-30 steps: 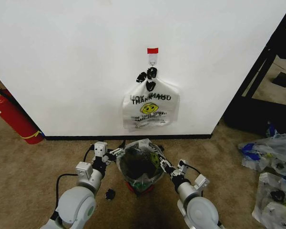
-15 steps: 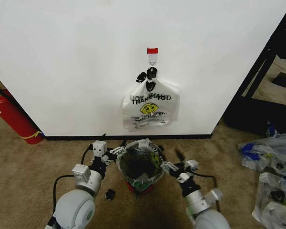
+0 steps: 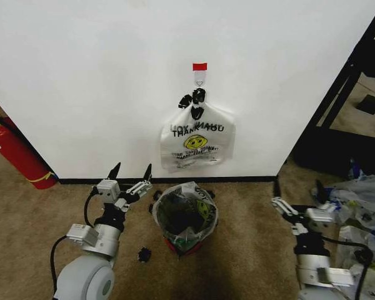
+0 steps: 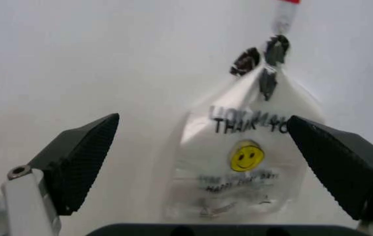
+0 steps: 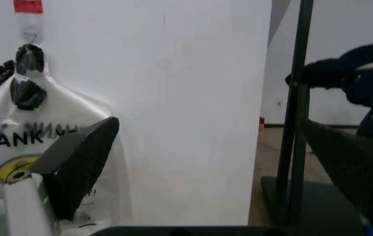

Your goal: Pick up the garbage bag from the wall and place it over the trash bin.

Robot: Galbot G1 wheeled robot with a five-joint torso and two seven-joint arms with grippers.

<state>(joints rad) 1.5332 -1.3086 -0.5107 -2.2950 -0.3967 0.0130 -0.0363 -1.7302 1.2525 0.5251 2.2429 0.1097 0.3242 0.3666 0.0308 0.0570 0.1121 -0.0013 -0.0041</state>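
The garbage bag (image 3: 204, 210), thin and see-through with a yellow smiley, is draped over the trash bin (image 3: 174, 245), whose red body shows below the plastic. The bin's dark inside shows through the bag's open mouth. My left gripper (image 3: 132, 169) is open, off to the left of the bin and pointing at the wall, clear of the bag. My right gripper (image 3: 298, 195) is open too, well to the right of the bin over the carpet. Both wrist views look between spread black fingers (image 4: 81, 160) (image 5: 78, 157) at the wall.
A see-through white THANK YOU bag (image 3: 197, 142) (image 4: 245, 162) (image 5: 22, 137) hangs from a red-topped hook (image 3: 200, 67). A red fire extinguisher (image 3: 19, 153) stands at the left. A black rack (image 3: 344, 94) and a heap of plastic bags (image 3: 362, 200) lie at the right. A small black piece (image 3: 144, 254) lies on the carpet.
Both grippers have let go of the bag's rim at the bin, and the right one has opened. The left one drew back to the left; the right one swung far out to the right.
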